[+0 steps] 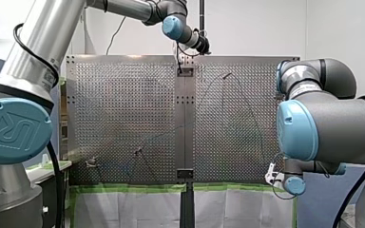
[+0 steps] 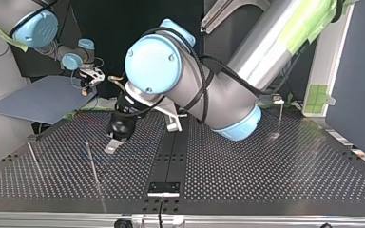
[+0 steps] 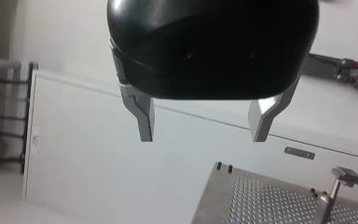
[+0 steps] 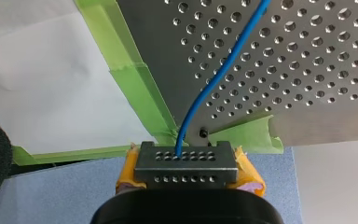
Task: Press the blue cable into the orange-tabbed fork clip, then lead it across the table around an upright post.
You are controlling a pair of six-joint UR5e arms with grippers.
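Grip on blue cable (image 4: 223,70): our right gripper (image 4: 186,161) sits just off the table's (image 4: 307,70) green-taped corner, yellow pads closed on the wire. From the pads the cable runs straight ahead and out over the table, its long axis pointing away from the gripper twd the table's middle. Our left gripper (image 3: 205,135), black w/ metal fingers spread and nothing btwn them, hangs high over the table near a thin upright post (image 2: 92,164). We judge the right arm should carry the cable onward, since it alone holds it. The fork clip's orange tab we can't make out, so seating looks not yet done.
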